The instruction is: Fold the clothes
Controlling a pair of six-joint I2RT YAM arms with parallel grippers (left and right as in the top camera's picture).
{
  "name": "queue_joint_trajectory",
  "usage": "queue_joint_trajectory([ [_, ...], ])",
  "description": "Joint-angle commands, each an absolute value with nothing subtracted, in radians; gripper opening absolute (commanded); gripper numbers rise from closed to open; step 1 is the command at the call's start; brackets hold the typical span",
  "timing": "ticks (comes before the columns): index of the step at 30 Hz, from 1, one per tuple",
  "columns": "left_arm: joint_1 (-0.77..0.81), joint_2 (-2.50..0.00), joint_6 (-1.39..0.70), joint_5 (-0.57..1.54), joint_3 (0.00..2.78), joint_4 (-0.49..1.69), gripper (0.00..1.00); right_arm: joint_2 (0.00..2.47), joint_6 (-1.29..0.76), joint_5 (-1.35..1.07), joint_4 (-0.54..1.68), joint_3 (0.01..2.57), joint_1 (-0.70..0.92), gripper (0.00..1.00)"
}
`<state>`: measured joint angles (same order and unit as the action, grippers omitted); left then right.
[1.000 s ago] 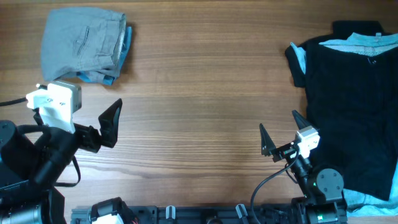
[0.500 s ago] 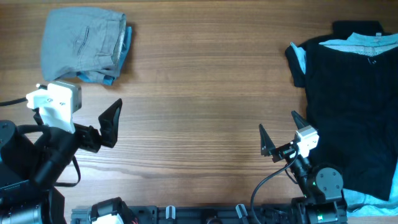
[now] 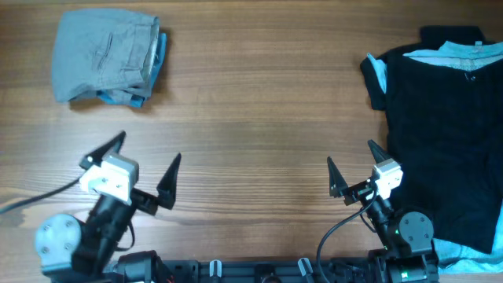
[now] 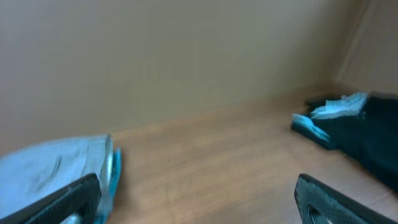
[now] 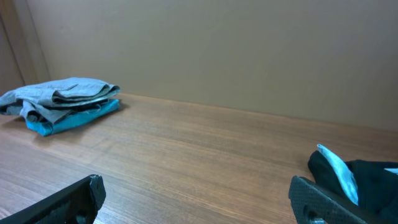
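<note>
The table (image 3: 259, 102) shows bare wood across its whole middle, from far edge to near edge, a broad lane between two piles. At the far left corner the folded grey shorts (image 3: 98, 51) lie on the blue denim shorts (image 3: 160, 49) as a low stack, with bare wood between it and the left gripper (image 3: 149, 147) at the near edge. Along the right edge the black garment (image 3: 444, 134) spreads from far to near, just beside the right gripper (image 3: 350, 153); both grippers stand with jaws apart
</note>
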<state>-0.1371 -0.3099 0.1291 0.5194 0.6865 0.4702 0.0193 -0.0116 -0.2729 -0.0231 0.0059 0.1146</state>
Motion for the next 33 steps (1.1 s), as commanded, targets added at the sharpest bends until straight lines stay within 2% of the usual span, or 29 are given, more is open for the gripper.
queue_joint_trajectory([
  [1,-0.133,-0.140,-0.018,0.469,0.521,0.395,1.00,0.011,-0.028,-0.292,-0.025,0.005,0.111,0.99],
  [4,-0.132,-0.002,-0.059,0.451,0.338,0.256,1.00,0.011,-0.028,-0.292,-0.025,0.005,0.111,1.00],
  [12,-0.097,-0.003,-0.065,0.455,0.020,-0.013,1.00,0.011,-0.028,-0.292,-0.025,0.005,0.111,1.00],
  [14,-0.096,-0.003,-0.064,0.454,0.006,0.044,1.00,0.011,-0.028,-0.292,-0.025,0.005,0.111,1.00],
  [33,-0.095,-0.005,-0.064,0.454,0.006,0.041,1.00,0.011,-0.028,-0.292,-0.025,0.005,0.111,1.00],
])
